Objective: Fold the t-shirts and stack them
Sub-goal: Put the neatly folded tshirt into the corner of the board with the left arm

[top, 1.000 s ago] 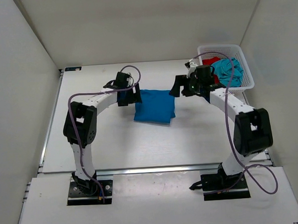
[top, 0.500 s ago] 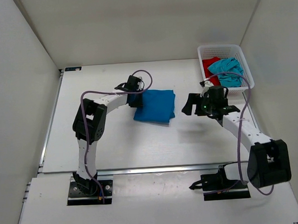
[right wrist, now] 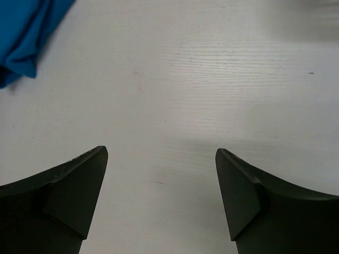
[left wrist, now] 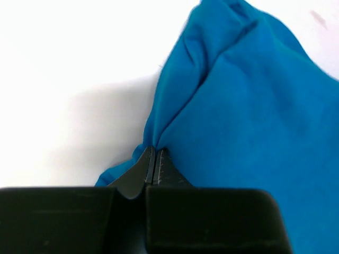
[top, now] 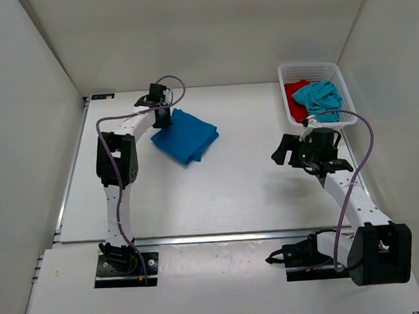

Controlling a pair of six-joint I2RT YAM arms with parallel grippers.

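One blue shirt (top: 185, 135) dragged left and turned, pinched in left hand (left wrist: 154, 152), right hand (right wrist: 161, 153) spread wide, pulled back

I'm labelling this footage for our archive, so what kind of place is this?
Probably a robotics lab test cell: plain white walls box in a white table, two robot arms are bolted at its near edge, and a blue shirt and mesh basket look like staged props.

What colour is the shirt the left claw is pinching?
The shirt is royal blue, best seen in the left wrist view.
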